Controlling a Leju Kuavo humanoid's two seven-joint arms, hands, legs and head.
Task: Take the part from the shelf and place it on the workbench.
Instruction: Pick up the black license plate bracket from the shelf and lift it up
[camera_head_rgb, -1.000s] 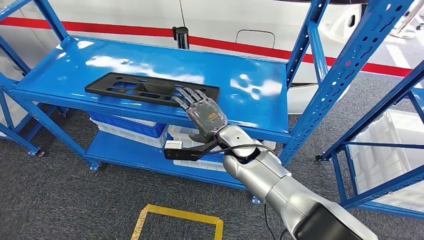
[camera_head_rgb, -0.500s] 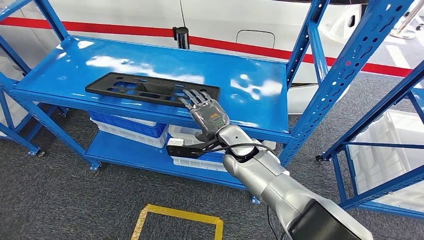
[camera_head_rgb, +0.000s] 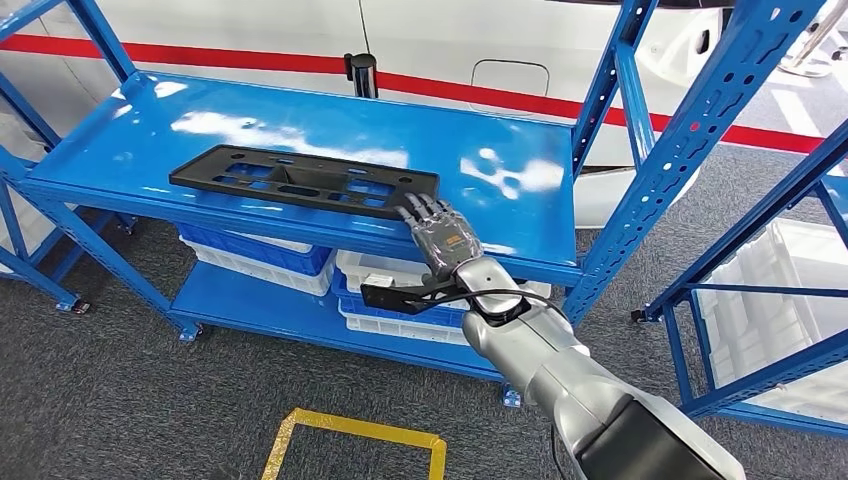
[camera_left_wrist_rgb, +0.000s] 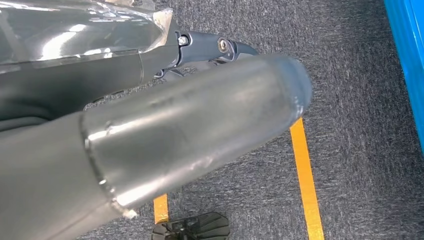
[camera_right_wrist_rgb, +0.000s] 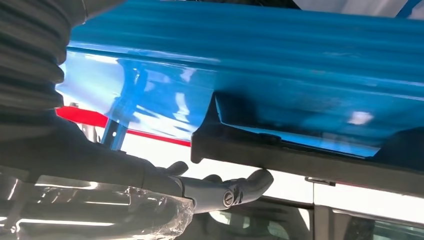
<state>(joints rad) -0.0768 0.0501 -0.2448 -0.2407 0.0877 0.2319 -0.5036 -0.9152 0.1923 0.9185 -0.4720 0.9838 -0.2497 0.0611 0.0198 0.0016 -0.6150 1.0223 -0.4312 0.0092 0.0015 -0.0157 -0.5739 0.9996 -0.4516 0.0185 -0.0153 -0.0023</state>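
Observation:
The part, a long flat black plastic panel (camera_head_rgb: 300, 180) with cut-outs, lies on the blue shelf's top board (camera_head_rgb: 500, 180), near its front edge. My right hand (camera_head_rgb: 440, 232) is open, palm down, fingers stretched out, at the panel's front right corner; its fingertips (camera_head_rgb: 420, 208) reach the panel's edge, and whether they touch I cannot tell. The right wrist view has the panel's edge (camera_right_wrist_rgb: 300, 157) close by, the dark fingers (camera_right_wrist_rgb: 240, 187) straight alongside it with nothing held. My left hand (camera_left_wrist_rgb: 165, 135) hangs over the carpet, its thumb and a dark finger (camera_left_wrist_rgb: 220, 46) extended, holding nothing.
White and blue bins (camera_head_rgb: 390, 290) stand on the lower shelf board. A second blue rack (camera_head_rgb: 740, 250) with a white bin (camera_head_rgb: 790, 300) stands to the right. Yellow tape (camera_head_rgb: 350, 440) marks the grey carpet. A white body with a red stripe (camera_head_rgb: 470, 90) lies behind.
My right hand has moved down, to the right and slightly back toward the shelf's front edge, from over the panel's right end to its front right corner. The panel has stayed put.

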